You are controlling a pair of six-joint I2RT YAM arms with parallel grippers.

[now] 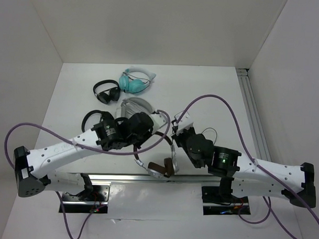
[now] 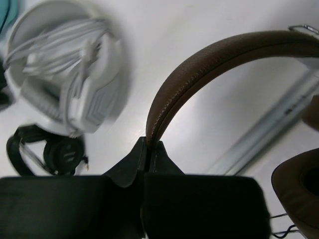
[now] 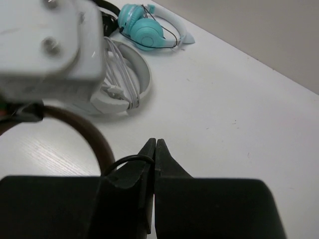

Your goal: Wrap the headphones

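Observation:
The headphones (image 1: 159, 168) have a dark brown headband and brown-and-silver earcups, and they hang between the two arms near the front rail. My left gripper (image 1: 157, 131) is shut on the headband; in the left wrist view the band (image 2: 209, 59) arches up and right from the jaws of the left gripper (image 2: 149, 145), with one brown earcup (image 2: 299, 191) at the lower right. My right gripper (image 1: 176, 131) is close beside it. In the right wrist view the right gripper (image 3: 154, 149) is shut on the thin dark cable (image 3: 127, 160), which loops off to the left beside the headband (image 3: 87, 134).
A teal pair (image 1: 133, 82), a black pair (image 1: 107, 91) and a white pair (image 1: 135, 105) with its wrapped cord lie behind the grippers. Another black pair (image 1: 91, 120) sits by the left arm. An aluminium rail (image 1: 254, 117) runs along the right side. The left gripper's white housing (image 3: 50, 50) is close to the right wrist.

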